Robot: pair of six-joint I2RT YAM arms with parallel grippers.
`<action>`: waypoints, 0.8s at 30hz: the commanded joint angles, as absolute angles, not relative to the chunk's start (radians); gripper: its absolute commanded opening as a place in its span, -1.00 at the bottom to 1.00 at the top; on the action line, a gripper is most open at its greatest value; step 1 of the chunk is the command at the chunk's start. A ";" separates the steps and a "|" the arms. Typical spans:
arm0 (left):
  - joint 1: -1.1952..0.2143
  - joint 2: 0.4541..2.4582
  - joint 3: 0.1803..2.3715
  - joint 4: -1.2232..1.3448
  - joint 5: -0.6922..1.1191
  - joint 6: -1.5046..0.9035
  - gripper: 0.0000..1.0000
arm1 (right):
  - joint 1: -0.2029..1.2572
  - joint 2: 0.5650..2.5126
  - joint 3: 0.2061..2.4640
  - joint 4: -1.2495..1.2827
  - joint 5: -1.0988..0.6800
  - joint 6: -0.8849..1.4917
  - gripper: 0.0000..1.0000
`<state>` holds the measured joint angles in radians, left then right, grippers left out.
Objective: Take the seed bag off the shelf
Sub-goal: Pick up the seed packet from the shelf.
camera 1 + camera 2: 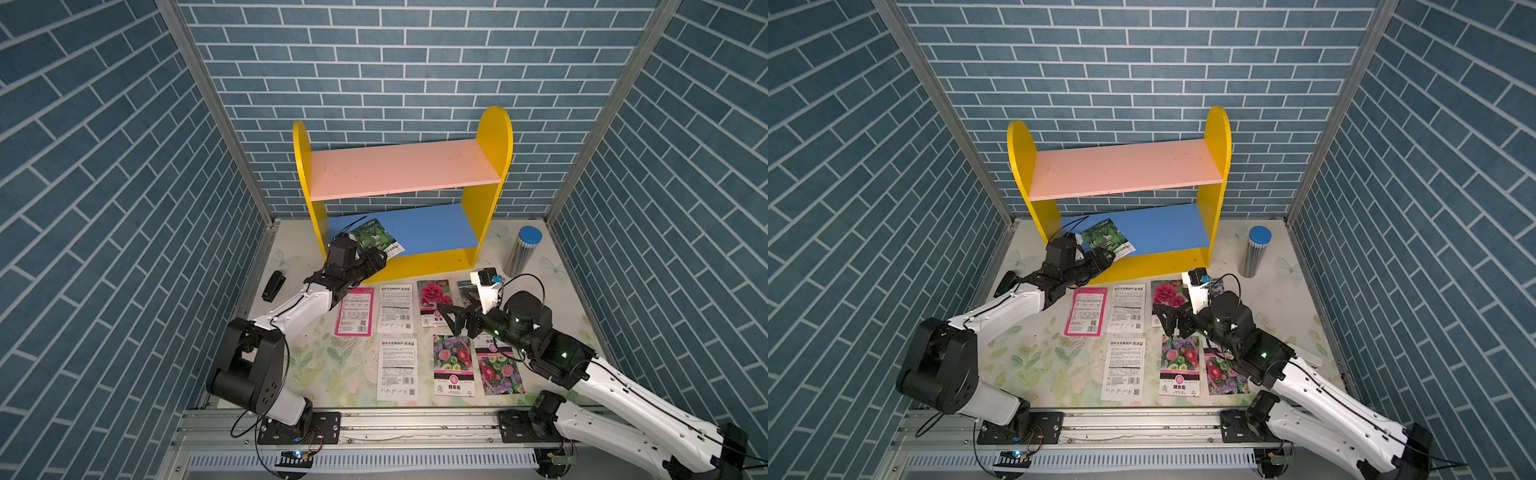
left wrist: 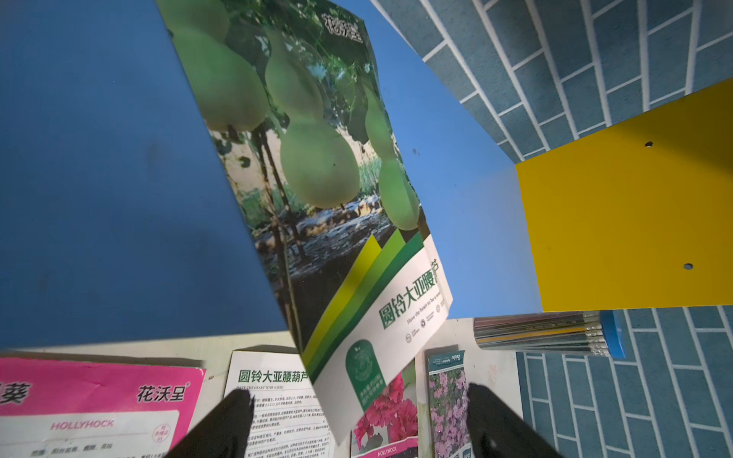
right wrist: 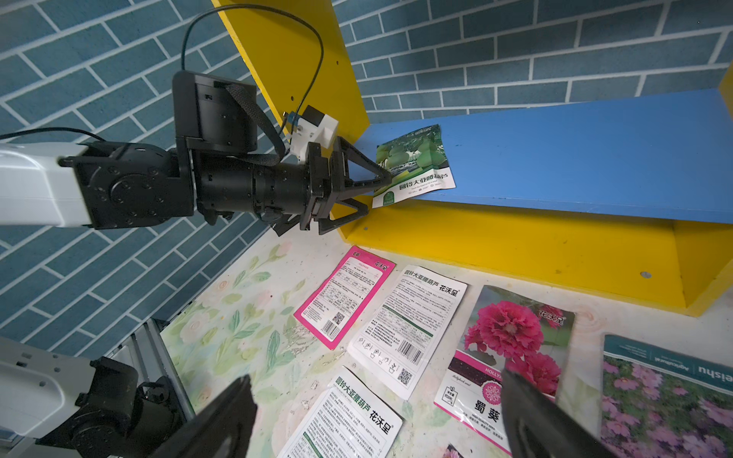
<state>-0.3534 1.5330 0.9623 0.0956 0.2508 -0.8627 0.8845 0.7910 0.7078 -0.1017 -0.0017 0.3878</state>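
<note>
The seed bag (image 1: 376, 237) (image 1: 1106, 237), green with gourds printed on it, lies on the blue lower board (image 1: 436, 228) of the shelf (image 1: 494, 137), near its left end. One white corner of the bag (image 3: 416, 162) hangs over the board's front edge. My left gripper (image 3: 378, 195) (image 1: 379, 257) is open, one finger above that corner and one below it. In the left wrist view the bag (image 2: 317, 178) reaches down between the fingers (image 2: 234, 416) of the left gripper (image 2: 359, 420). My right gripper (image 1: 451, 320) (image 3: 377, 420) hangs open and holds nothing, over packets on the table.
Several seed packets (image 1: 395, 307) lie flat on the floral table in front of the shelf. A silver pencil holder with a blue cap (image 1: 523, 251) stands right of the shelf. A black stapler (image 1: 273, 285) lies at the left edge. Brick-patterned walls close in three sides.
</note>
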 commanded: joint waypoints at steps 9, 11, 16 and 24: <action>-0.347 1.603 1.024 0.172 0.304 -0.896 0.52 | 0.875 0.766 0.715 -0.116 0.018 0.396 0.95; -0.347 1.610 1.029 0.168 0.301 -0.896 0.46 | 0.875 0.763 0.711 -0.118 0.018 0.397 0.95; -0.346 1.623 1.037 0.160 0.299 -0.899 0.31 | 0.873 0.755 0.706 -0.121 0.021 0.397 0.95; -0.345 1.632 1.039 0.153 0.298 -0.899 -0.19 | 0.872 0.743 0.697 -0.123 0.019 0.399 0.95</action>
